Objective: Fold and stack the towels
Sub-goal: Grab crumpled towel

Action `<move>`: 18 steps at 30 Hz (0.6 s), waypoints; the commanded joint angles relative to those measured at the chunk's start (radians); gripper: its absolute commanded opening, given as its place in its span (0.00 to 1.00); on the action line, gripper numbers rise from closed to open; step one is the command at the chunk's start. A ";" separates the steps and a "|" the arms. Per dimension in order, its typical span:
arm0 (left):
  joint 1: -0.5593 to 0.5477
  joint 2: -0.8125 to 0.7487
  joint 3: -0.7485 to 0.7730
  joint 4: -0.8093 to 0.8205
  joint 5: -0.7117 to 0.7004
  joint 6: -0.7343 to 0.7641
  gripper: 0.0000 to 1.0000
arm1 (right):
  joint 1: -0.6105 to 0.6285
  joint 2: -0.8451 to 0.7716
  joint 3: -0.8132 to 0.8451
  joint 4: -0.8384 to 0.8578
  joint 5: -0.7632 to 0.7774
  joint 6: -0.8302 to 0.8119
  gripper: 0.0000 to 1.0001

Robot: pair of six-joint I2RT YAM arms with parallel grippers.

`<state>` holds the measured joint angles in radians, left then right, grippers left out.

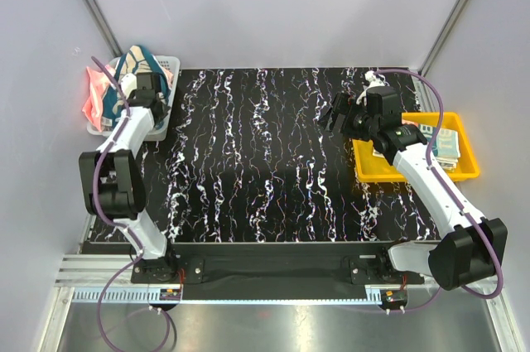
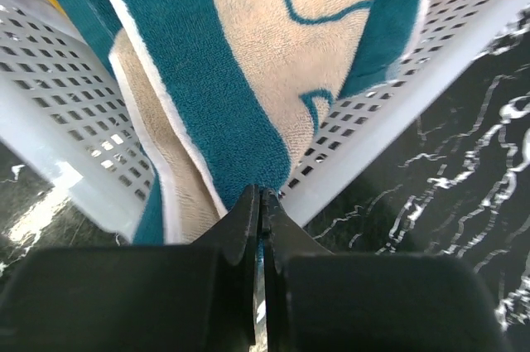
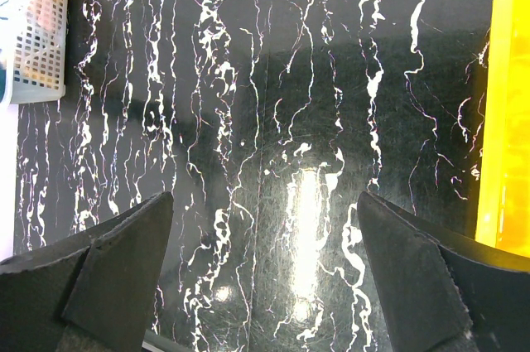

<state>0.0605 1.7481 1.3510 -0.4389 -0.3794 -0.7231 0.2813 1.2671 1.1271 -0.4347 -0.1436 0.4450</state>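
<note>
We can make out no readable writing. The clearest marking is the looping teal line pattern on the cream band of the teal-and-cream towel [image 2: 240, 54], and it forms no letters that we can tell. The print on the pale folded towel [image 1: 445, 143] is too small to read from above.

The white mesh basket [image 1: 168, 63] stands at the far left corner of the bench [image 1: 265, 161]. It holds the teal-and-cream towel heaped at the top, and a coral pink towel [image 1: 98, 100] spills over its left side. In the left wrist view the teal-and-cream towel hangs out over the perforated basket wall, and its lower tip runs straight down into the left end effector [image 2: 261, 195]. Those fingers are pressed together with the cloth's tip pinched between them, so we read this as a narrow grip on that towel. The basket wall passes just beside the fingertips on both sides, with the dark marbled bench below it.

The yellow tray [image 1: 414, 172] sits at the right edge of the bench, well apart from the basket. The pale folded towel lies flat in its right half, and some pink cloth and more pale cloth show beside and under the arm.

The right end effector [image 1: 335, 116] hangs over the bench just left of the tray. Its fingers are spread wide and hold nothing. From its own camera we see only bench between them, with the tray's edge at the right and a corner of the basket at the far left.
</note>
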 commanded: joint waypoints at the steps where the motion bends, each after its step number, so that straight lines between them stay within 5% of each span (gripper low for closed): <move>1: -0.010 -0.156 -0.007 0.069 -0.018 0.024 0.00 | -0.001 -0.009 0.030 0.014 0.002 -0.008 0.99; 12: -0.080 -0.433 -0.009 0.112 -0.042 0.088 0.00 | -0.001 0.002 0.033 0.016 0.006 -0.006 1.00; 18: -0.174 -0.483 0.196 0.075 -0.035 0.183 0.00 | 0.001 -0.003 0.031 0.019 0.019 -0.014 1.00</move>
<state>-0.0658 1.3087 1.4101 -0.4038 -0.4038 -0.6140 0.2813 1.2720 1.1271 -0.4381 -0.1417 0.4442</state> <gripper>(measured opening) 0.012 0.994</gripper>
